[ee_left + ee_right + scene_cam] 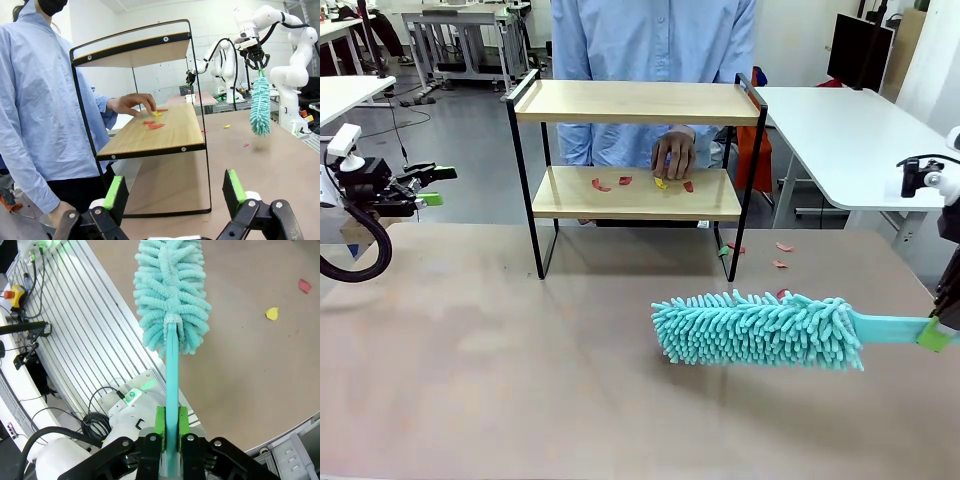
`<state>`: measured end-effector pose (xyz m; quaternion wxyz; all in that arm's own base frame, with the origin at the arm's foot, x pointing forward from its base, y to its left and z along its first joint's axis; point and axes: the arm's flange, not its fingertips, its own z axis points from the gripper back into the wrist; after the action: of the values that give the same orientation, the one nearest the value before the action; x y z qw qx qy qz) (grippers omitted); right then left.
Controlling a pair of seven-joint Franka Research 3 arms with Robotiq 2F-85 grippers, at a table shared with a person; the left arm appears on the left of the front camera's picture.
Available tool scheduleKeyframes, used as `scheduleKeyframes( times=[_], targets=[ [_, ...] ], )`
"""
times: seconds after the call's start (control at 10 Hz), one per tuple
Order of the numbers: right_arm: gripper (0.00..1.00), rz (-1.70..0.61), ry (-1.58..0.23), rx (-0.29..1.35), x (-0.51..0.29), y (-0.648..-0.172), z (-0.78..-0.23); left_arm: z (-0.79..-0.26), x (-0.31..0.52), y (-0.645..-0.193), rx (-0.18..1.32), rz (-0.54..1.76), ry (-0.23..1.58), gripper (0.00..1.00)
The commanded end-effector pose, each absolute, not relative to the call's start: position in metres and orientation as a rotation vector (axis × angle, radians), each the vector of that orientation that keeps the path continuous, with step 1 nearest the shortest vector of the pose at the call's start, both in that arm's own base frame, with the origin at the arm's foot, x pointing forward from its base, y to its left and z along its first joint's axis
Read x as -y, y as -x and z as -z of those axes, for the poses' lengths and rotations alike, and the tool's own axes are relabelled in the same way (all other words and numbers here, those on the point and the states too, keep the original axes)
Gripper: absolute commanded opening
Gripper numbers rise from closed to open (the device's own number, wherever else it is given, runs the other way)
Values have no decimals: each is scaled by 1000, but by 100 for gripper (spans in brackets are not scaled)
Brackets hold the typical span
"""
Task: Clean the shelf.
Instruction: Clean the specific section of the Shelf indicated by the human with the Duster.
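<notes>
While the right hand (pixel 935 335) is clamped on the flat teal handle of the microfibre duster (pixel 760 330), green pads pinching it from both sides, the duster's long axis runs across the tabletop (pixel 500 380) from the robot's right toward its left. It lies about parallel to the front edge of the shelf (pixel 635 102), fluffy head leading. The head seems to hang just clear of the tabletop, with a shadow under it. From the head, the shelf lies farther off toward the person and a little to the left; its right front leg is the nearest part. Red and yellow scraps (pixel 625 182) lie on the lower board, where the person's hand (pixel 673 155) rests at the back edge. More scraps (pixel 782 250) lie on the tabletop by the right legs. To reach the lower board, I judge, the head must swing away from the robot and slip in between the two boards. The left hand (pixel 430 185) hovers with jaws wide and empty, well apart from the shelf's left legs, so the right arm is better placed for the sweep.
</notes>
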<state>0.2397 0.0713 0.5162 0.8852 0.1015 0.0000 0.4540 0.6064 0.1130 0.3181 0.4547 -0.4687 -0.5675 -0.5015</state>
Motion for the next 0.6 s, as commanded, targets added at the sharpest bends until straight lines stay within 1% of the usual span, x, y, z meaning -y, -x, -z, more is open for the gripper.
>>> scheduleKeyframes(
  times=[0.0, 0.5],
  targets=[
    [13, -938, -218, 9, -72, -240, -518, -321, -113, -605, 1412, 1247, 1148, 100],
    [13, -938, -218, 9, -72, -240, -518, -321, -113, -605, 1412, 1247, 1148, 100]
  ],
)
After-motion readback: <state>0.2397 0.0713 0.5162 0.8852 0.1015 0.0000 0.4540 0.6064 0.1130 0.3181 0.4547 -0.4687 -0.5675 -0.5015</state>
